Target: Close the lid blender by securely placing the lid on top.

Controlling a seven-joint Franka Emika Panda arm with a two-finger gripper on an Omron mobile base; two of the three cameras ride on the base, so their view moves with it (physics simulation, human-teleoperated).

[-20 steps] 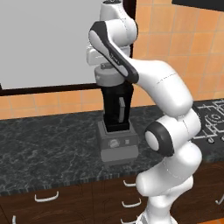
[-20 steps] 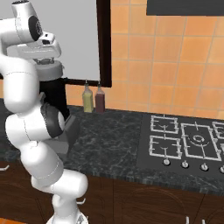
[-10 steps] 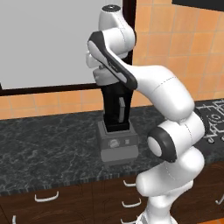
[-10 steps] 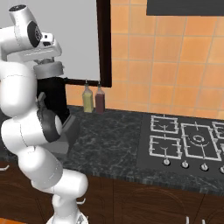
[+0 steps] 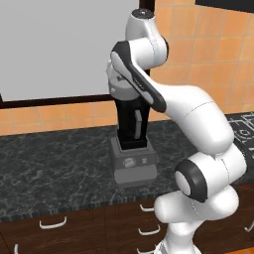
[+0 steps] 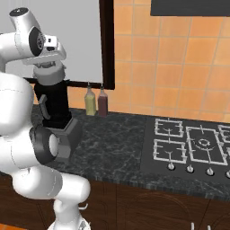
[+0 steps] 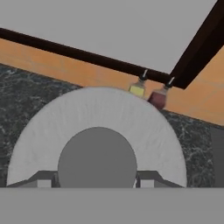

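End effector clasps the knob of the round light-grey lid, centred over the tall black blender jar for seating.

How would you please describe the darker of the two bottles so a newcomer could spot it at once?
Start at the stove and look left along the dark stone counter to the tiled wall. Two small bottles stand there side by side below the window frame's corner. It is the dark red bottle, nearer the stove than its yellow neighbour.
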